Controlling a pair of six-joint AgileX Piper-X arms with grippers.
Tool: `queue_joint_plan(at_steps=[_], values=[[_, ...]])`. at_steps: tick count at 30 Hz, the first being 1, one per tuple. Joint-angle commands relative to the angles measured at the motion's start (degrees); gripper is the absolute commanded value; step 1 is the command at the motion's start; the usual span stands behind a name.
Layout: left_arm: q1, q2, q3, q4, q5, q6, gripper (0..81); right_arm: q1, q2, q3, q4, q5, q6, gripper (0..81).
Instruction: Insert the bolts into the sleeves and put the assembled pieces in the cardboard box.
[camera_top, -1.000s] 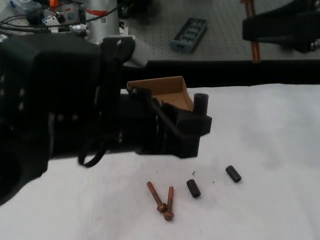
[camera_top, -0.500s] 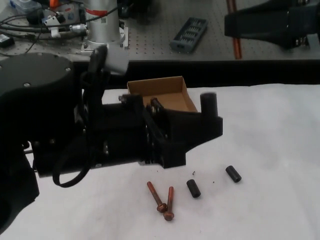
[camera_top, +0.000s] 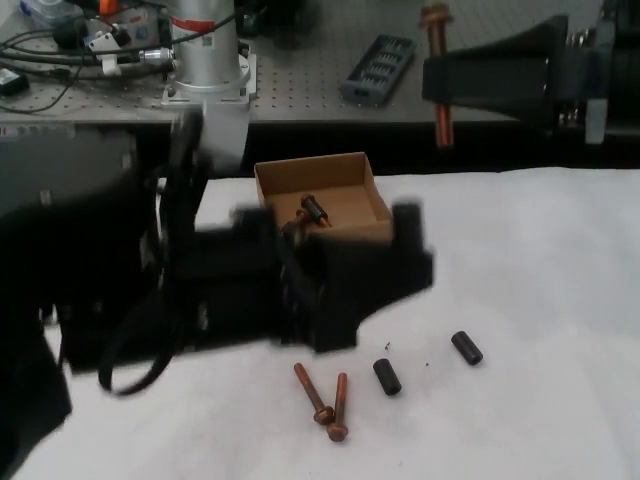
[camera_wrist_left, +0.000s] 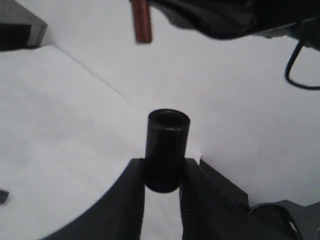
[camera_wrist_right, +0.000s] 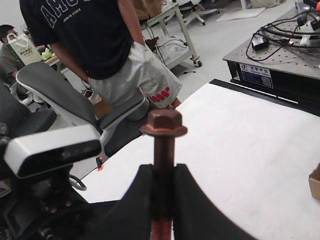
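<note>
Left gripper (camera_wrist_left: 165, 169): pinches a sleeve (camera_wrist_left: 168, 135) upright.
Right gripper (camera_wrist_right: 162, 176): pinches a bolt (camera_wrist_right: 163, 129), well apart from the sleeve.
Risk: bolt arriving off-centre could catch the rim, tilting the sleeve.

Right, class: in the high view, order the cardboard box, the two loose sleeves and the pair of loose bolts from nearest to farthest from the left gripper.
1. cardboard box, just behind the left gripper.
2. loose sleeves, on the cloth nearer the camera; too close to rank between them.
3. pair of bolts, farthest, beside the sleeves.
</note>
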Motion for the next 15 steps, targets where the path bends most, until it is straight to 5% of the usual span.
queue_joint_plan(at_steps=[1, 15], values=[[1.45, -0.54, 7.43, -4.16, -0.19, -2.47, 2.7, 0.59, 0.08, 1.52, -2.44, -1.15, -0.03, 3.5], [3.12, -0.54, 17.17, -9.74, 1.08, -4.24, 2.7, 9.35, 1.76, 16.77, -22.48, 4.59, 10.36, 3.6]])
